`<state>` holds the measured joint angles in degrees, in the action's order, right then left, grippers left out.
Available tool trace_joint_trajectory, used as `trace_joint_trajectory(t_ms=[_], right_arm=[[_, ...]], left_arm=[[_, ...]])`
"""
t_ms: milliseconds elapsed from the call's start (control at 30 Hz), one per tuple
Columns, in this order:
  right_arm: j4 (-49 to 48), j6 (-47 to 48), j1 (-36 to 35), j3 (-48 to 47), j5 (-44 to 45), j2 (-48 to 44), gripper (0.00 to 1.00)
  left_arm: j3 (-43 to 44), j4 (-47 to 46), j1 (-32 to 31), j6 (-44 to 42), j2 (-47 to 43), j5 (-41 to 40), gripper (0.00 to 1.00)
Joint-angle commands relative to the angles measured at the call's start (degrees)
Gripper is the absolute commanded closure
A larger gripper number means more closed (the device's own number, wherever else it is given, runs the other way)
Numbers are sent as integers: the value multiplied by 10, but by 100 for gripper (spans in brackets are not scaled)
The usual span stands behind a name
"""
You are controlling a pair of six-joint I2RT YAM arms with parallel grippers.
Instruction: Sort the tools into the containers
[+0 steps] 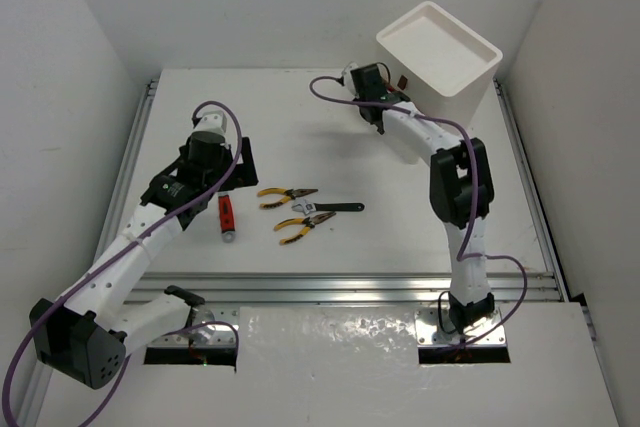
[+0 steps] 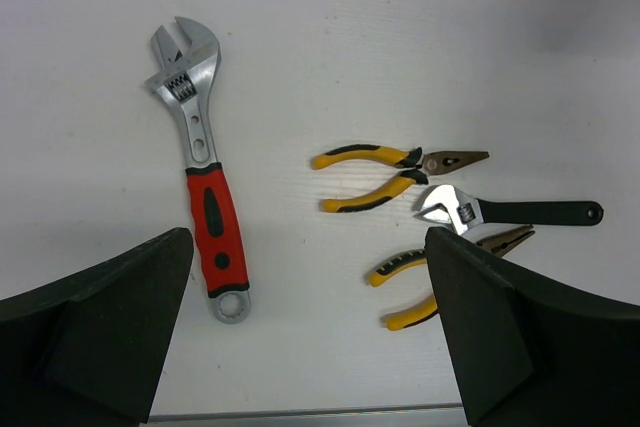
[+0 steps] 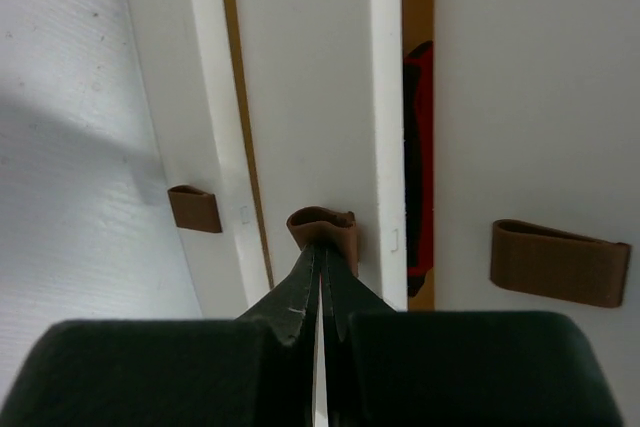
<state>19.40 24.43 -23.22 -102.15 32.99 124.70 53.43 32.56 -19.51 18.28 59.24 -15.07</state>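
Observation:
A red-handled adjustable wrench [image 1: 227, 217] [image 2: 205, 172] lies on the table just below my left gripper [image 1: 232, 169] [image 2: 310, 347], which hovers open and empty above it. To its right lie two yellow-handled pliers [image 1: 285, 194] [image 2: 395, 172] [image 1: 303, 227] [image 2: 440, 272] and a black-handled wrench [image 1: 335, 208] [image 2: 515, 212]. The white drawer unit [image 1: 440, 52] stands at the far right. My right gripper [image 1: 378, 112] [image 3: 322, 247] is shut on its middle dark red tab [image 3: 322, 227]. A red-and-black tool [image 3: 418, 147] shows in the gap of a partly open drawer. No screwdrivers are in view.
Two more dark red tabs [image 3: 195, 209] [image 3: 560, 262] flank the gripped one. White walls enclose the table on three sides. A metal rail [image 1: 340, 287] runs along the near edge.

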Motion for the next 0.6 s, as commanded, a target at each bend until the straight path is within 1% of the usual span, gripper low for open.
trace_joint_trajectory(t_ms=[0,100,200,467,500,533,567], right_arm=[[9,10,27,-52,-6,-3,100],[-1,18,39,-34,-3,-7,100],[-46,33,44,7,3,-23,100],[-72,65,49,34,-1,-24,100],[-61,62,49,31,-6,-24,100],[-40,30,49,22,-23,-25,100],[-12,7,49,12,-88,-31,100]], left_arm=[[1,-22,6,-6,-13,6,0],[1,-22,6,-6,-13,6,0],[1,-22,6,-6,-12,7,0],[0,-22,6,-6,-12,7,0],[0,-22,6,-6,-12,7,0],[0,-23,6,-6,-12,8,0],[0,-23,6,-6,-12,9,0]])
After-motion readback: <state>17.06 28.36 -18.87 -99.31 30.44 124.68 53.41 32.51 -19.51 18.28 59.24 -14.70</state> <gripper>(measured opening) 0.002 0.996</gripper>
